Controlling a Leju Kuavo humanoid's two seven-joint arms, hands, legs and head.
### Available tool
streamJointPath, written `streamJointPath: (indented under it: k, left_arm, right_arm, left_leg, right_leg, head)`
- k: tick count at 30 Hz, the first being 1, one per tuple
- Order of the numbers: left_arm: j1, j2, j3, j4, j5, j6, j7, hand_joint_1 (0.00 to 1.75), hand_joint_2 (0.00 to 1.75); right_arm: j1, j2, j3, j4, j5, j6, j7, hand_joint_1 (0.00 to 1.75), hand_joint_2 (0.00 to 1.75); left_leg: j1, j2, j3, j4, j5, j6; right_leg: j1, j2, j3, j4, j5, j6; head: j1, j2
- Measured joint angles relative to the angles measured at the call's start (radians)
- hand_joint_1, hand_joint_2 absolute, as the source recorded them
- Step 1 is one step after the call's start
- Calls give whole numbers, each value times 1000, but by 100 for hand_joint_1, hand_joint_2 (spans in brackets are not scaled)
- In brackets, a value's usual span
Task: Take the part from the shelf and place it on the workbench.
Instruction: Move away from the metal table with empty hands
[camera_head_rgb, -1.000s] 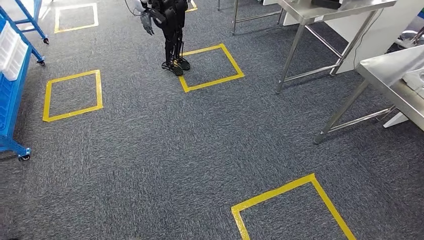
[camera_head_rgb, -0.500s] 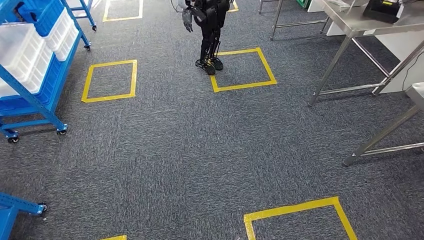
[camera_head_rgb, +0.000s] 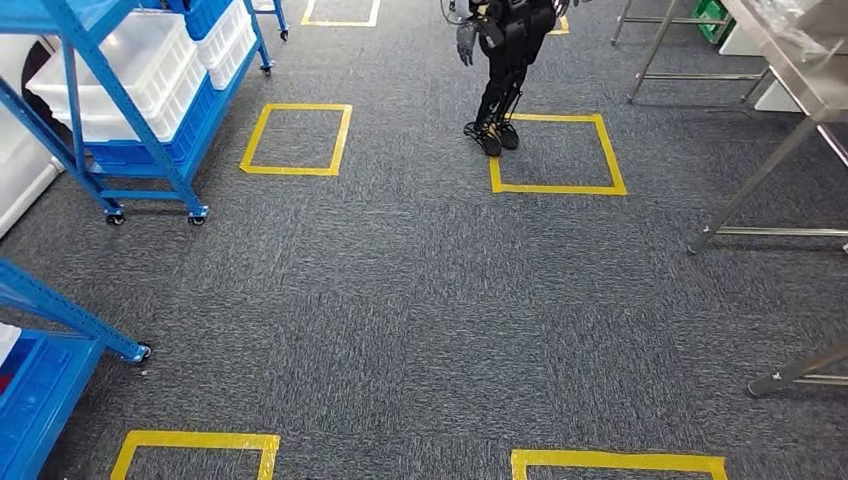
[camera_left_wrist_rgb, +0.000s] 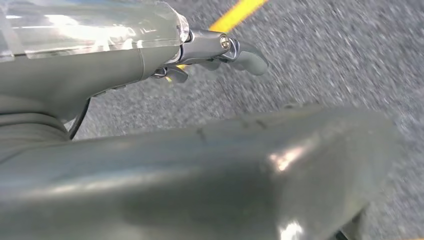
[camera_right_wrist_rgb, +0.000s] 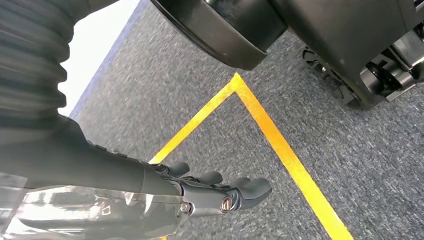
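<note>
Swinging round to the left over the last second, the head view has shifted whole: the blue shelf (camera_head_rgb: 150, 140), earlier a sliver at the picture's edge, now stands well inside the upper left corner on its castors, and the steel workbench (camera_head_rgb: 800, 65) has slid off toward the upper right corner. It is the camera that has turned, not the furniture.

White bins (camera_head_rgb: 150, 60) sit on the shelf's tiers. Whether the part lies in one of them cannot be told from this angle; nothing of it can be made out, and neither hand carries it. A second blue rack (camera_head_rgb: 40, 390) pokes in at the lower left, and a steel table leg (camera_head_rgb: 800, 372) shows at the lower right.

Grey carpet (camera_head_rgb: 420, 300) runs between shelf and workbench, marked with squares of yellow tape (camera_head_rgb: 295, 140). Another humanoid, black-limbed (camera_head_rgb: 505, 70), stands at the top of the view with its feet on the corner of one such square.

From the left wrist camera, the left hand (camera_left_wrist_rgb: 125, 65) hangs over the carpet with its fingers (camera_left_wrist_rgb: 247, 55) stretched out straight and nothing in them; the picture is blurred. From the right wrist camera, the right hand (camera_right_wrist_rgb: 150, 195) is likewise empty, its dark fingers (camera_right_wrist_rgb: 250, 190) extended side by side above a corner of yellow tape on the floor
</note>
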Motion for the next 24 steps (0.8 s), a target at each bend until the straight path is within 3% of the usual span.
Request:
streamJointPath:
  k: [2,4,6,7,8,9,11,13,15,16,18,19,21,22,23,24]
  left_arm:
    - [1,3,-12,0,-6,-6,0,0,0]
    - [-1,4,-22,0,-7,-10,0,0,0]
    - [-3,5,-31,0,-12,-15,0,0,0]
    - [-2,5,-36,0,-16,-17,1,0,0]
    - [-1,6,-41,0,-21,-19,1,0,0]
    - [0,6,-45,0,-24,-22,1,0,0]
    - [-1,7,-53,0,-27,-25,1,0,0]
    - [-3,8,-61,0,-28,-26,1,0,0]
    - [0,9,-65,0,-28,-27,2,0,0]
    - [2,10,-66,0,-27,-27,3,0,0]
    - [2,11,-67,0,-27,-27,4,0,0]
    - [0,11,-68,0,-27,-28,4,0,0]
    - [-3,11,-72,0,-28,-29,4,0,0]
    - [-1,11,-74,0,-30,-31,4,0,0]
    - [1,12,-78,0,-33,-33,4,0,0]
    - [4,12,-81,0,-35,-35,3,0,0]
  right_arm:
    - [-1,0,-1,0,1,0,2,0,175]
    - [-6,0,-4,0,1,0,1,0,175]
    - [-15,2,-8,0,1,1,0,0,175]
    - [-19,2,-10,0,1,2,-1,0,175]
    - [-21,2,-11,0,1,4,-1,0,175]
    - [-20,2,-12,0,2,5,0,0,175]
    - [-15,2,-13,1,5,7,2,0,175]
    - [-13,3,-15,2,8,12,2,0,175]
    - [-14,4,-16,3,11,17,2,0,175]
    - [-14,5,-17,3,13,18,2,0,175]
    - [-12,7,-18,3,16,18,2,0,175]
    - [-10,7,-18,3,17,18,2,0,175]
    - [-7,7,-19,3,19,18,2,0,175]
    - [-6,7,-20,4,20,18,2,0,175]
    - [-6,7,-20,4,22,18,2,0,175]
    - [-6,6,-20,4,25,18,2,0,175]
  left_leg:
    - [7,-28,6,-14,6,9]
    - [11,-53,10,-21,9,16]
    - [11,-78,9,-20,8,18]
    - [11,-94,10,-19,7,17]
    - [12,-109,12,-17,7,16]
    - [13,-126,13,-13,5,13]
    - [15,-156,9,-1,3,3]
    - [17,-179,-8,10,8,-11]
    - [20,-200,-21,9,18,-26]
    - [20,-195,-24,11,17,-31]
    - [18,-149,-50,63,-13,-38]
    - [18,-117,-77,120,-41,-41]
    - [19,-86,-140,254,-93,-45]
    - [20,-81,-157,291,-98,-45]
    - [20,-78,-154,289,-85,-43]
    - [20,-74,-130,245,-56,-40]
  right_leg:
    - [-2,36,-3,25,-23,9]
    - [-7,102,-48,127,-77,15]
    - [-9,126,-109,251,-121,19]
    - [-10,129,-122,276,-117,20]
    - [-12,131,-117,263,-92,21]
    - [-16,137,-99,216,-51,22]
    - [-24,189,-57,106,12,25]
    - [-26,233,-42,49,19,19]
    - [-23,223,-41,33,15,5]
    - [-22,211,-38,29,19,-2]
    - [-21,181,-32,18,26,-16]
    - [-18,163,-30,16,27,-21]
    - [-12,129,-29,15,25,-26]
    - [-10,113,-28,15,23,-27]
    - [-8,98,-26,15,21,-28]
    - [-7,85,-22,15,18,-28]
  head:
    - [0,0]
    - [0,0]
    - [0,0]
    - [0,0]
    - [0,0]
    - [0,0]
    - [0,0]
    - [0,0]
    - [0,0]
    - [0,0]
    - [0,0]
    - [0,0]
    - [0,0]
    - [0,0]
    - [0,0]
    - [0,0]
